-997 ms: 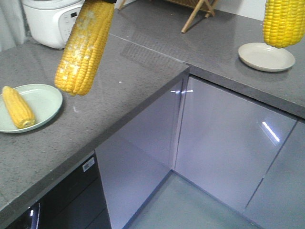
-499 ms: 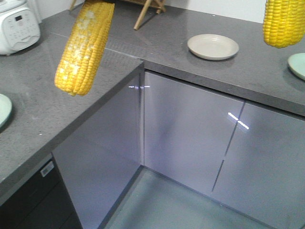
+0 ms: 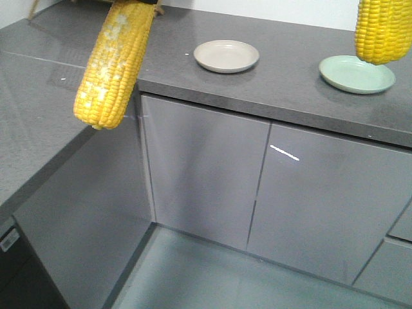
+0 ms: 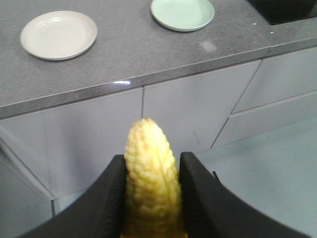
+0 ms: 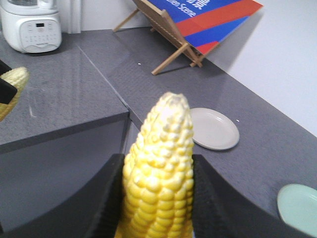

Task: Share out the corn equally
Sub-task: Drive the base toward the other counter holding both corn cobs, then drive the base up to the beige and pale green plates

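Two husked yellow corn cobs (image 3: 112, 64) hang nearest, long axes roughly vertical, tips down. The left gripper (image 4: 152, 161) is clenched on the paler cob (image 4: 151, 193), which tilts slightly. The right gripper (image 5: 157, 163) clamps the brighter cob (image 5: 161, 144). Beyond, on the grey speckled countertop (image 3: 290, 90), sit a round cream plate (image 3: 226, 55) and a round pale-green plate (image 3: 356, 73), both bare. The green plate appears just beyond the brighter cob, so the right arm seems nearer it. The cream plate lies rightward of the paler cob.

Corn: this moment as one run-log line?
left gripper: shut on left cob | right gripper: shut on right cob | beige plate: empty | green plate: empty
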